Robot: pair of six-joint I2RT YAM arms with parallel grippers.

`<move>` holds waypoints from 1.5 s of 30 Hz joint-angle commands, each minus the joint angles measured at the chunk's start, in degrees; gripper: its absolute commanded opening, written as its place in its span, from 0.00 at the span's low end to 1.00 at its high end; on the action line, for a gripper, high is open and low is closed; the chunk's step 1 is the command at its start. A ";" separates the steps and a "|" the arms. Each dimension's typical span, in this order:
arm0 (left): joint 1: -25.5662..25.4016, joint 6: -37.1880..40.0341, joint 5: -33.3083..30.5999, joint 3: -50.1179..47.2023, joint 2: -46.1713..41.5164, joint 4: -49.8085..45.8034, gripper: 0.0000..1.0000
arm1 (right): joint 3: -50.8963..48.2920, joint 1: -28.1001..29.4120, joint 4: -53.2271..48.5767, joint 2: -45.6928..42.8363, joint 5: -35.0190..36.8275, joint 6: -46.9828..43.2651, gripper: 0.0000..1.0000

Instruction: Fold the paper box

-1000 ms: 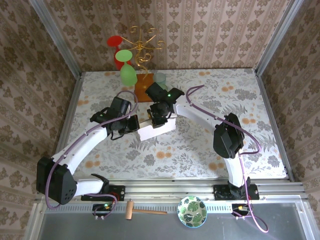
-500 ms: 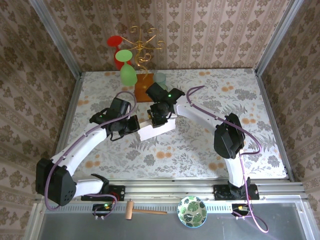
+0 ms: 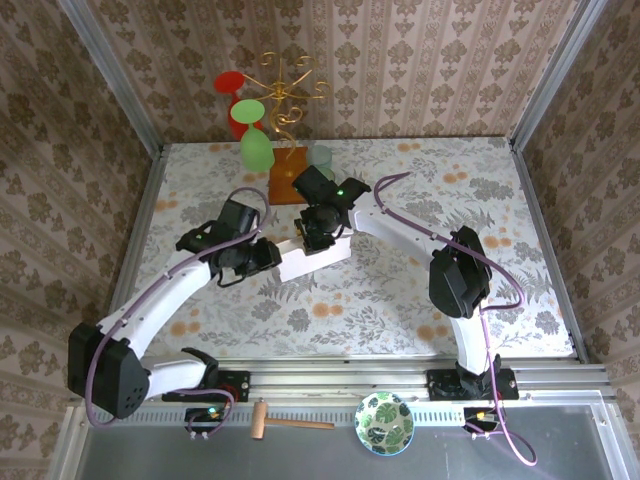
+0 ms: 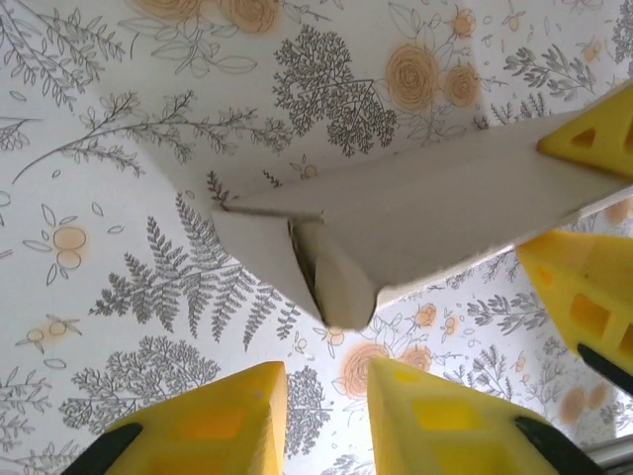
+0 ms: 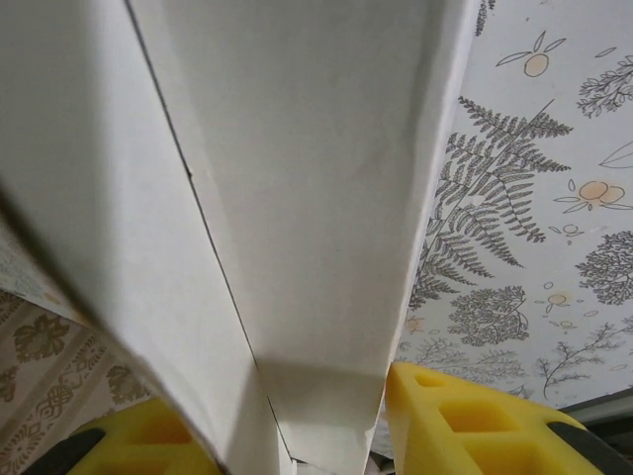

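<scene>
1. The box is found mid-counter, just in front of the orange block and between the two hands.
2. The right hand is pinched on the far side of the box, with a cardboard wall running down between its fingers.
3. The left hand is spread, with nothing between its fingers. The near corner of the box lies just ahead of it, untouched.
4. In the left wrist view the box appears raised off the counter at this end, judging by the shadow under it. An end flap is seen only partly turned in, with its seam gaping.
5. The fold is judged unfinished, and tucking that end flap is taken to be the step in hand.
6. Since the box is gripped by one hand only, the thin sheet could sag or twist about that pinch, and creases already set could open again.
7. If the left hand is driven in too low or off line, the corner could be shoved rather than caught. The box would then be levered out of the right hand's grip.
8. If the flap is squeezed across its crease, the corner could be crushed and the flap left unable to seat.
9. If the flap is let go before it is fully tucked, it is likely to spring back.
10. A hard push away from the arms could send the box into the orange block, near which the glasses hang.
</scene>
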 commanded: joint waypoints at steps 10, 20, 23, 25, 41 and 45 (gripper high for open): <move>9.76 -26.12 4.85 -2.85 -8.89 7.38 0.45 | -3.33 0.10 -4.36 1.23 1.03 0.68 0.37; 7.94 -32.08 8.68 -3.29 -2.81 12.84 0.44 | -3.74 -0.05 -4.01 0.98 0.94 0.60 0.37; 7.89 -28.56 8.27 -1.85 -1.65 7.41 0.44 | -3.77 0.01 -3.70 1.14 0.77 0.71 0.37; 7.96 -27.99 7.47 -2.82 -1.83 7.12 0.44 | -3.75 0.00 -3.55 1.11 0.70 0.61 0.36; 8.23 -28.39 9.27 -9.18 -1.76 15.04 0.34 | -3.98 -0.04 -2.65 1.14 0.33 0.55 0.36; 8.20 -26.54 8.76 -9.14 -1.69 14.00 0.32 | -4.19 0.00 -2.40 1.08 0.15 0.50 0.36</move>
